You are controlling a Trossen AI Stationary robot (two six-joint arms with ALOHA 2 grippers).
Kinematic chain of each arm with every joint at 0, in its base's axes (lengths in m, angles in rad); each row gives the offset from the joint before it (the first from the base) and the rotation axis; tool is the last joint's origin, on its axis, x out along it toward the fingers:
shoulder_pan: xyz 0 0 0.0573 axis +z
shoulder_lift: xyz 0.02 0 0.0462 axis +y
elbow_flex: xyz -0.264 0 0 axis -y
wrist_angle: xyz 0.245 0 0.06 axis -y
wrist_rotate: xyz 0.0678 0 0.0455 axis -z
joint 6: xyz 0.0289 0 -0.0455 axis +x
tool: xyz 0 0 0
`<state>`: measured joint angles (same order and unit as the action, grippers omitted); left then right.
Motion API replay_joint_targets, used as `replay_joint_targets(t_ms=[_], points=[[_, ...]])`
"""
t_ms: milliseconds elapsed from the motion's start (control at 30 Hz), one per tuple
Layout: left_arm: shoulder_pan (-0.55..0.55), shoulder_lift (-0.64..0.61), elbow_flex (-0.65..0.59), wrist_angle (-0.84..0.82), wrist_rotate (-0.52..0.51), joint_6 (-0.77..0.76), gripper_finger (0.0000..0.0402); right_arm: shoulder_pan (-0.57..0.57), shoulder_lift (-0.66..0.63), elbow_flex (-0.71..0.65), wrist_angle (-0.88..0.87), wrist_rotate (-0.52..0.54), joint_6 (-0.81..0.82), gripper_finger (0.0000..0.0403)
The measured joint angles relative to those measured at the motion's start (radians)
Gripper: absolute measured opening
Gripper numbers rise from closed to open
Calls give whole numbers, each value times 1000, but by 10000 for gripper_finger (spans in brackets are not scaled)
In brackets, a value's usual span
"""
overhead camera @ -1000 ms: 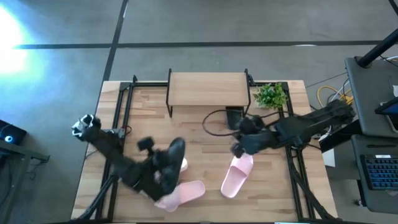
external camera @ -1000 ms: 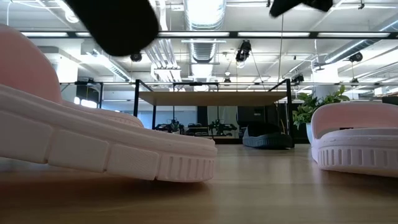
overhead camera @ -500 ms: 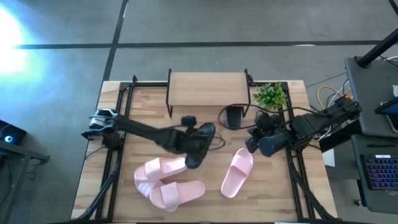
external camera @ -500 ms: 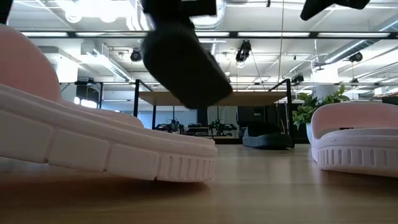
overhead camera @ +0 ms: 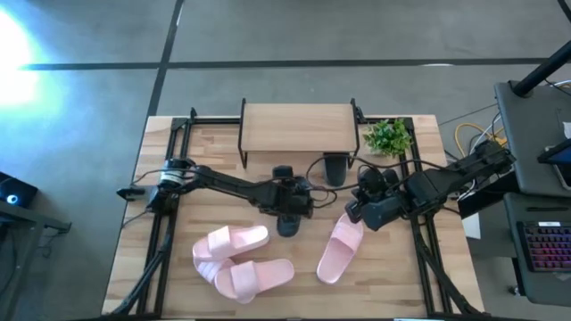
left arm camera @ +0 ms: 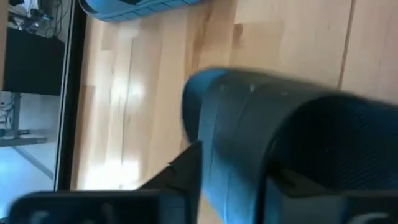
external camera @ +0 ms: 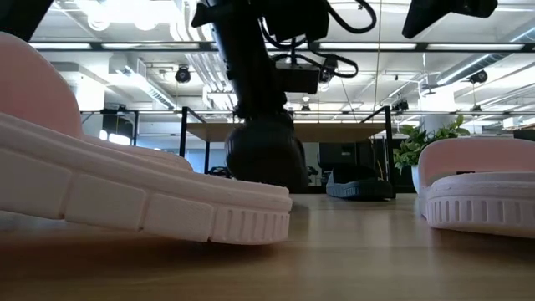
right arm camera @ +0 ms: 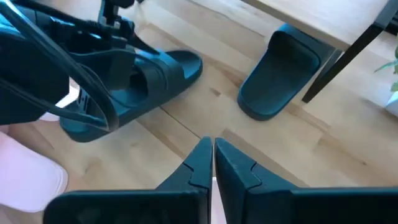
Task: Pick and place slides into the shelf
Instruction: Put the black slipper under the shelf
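Small green potted plant (overhead camera: 388, 137) near the table's (overhead camera: 205, 175) far right corner. Yellow cables (overhead camera: 471, 135) and a keyboard (overhead camera: 546, 246) beyond the right edge. Ceiling lights and ducts (external camera: 276, 33) in the room behind.

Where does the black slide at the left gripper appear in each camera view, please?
High view: black slide, table centre, in front of the shelf.
Low view: centre, before the shelf.
Left wrist view: centre to lower right.
Right wrist view: upper left.
Shared landmark: the shelf.
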<state>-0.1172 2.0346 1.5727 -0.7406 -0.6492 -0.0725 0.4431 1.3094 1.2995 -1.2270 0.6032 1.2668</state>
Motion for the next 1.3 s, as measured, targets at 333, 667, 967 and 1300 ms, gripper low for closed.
replay_joint_targets(t_ms=[333,667,967,1300], points=[[-47,-133,9,-151,161,-119,230,0,2,0,0,-5,-5,11],[-62,-336,-327,77,417,-488,122,-1,2,0,-4,0,-37,11],[-23,-318,-429,205,335,-352,17,0,2,0,-3,0,-37,11],[75,-176,-362,290,399,-242,12,0,2,0,-3,-8,-34,11]])
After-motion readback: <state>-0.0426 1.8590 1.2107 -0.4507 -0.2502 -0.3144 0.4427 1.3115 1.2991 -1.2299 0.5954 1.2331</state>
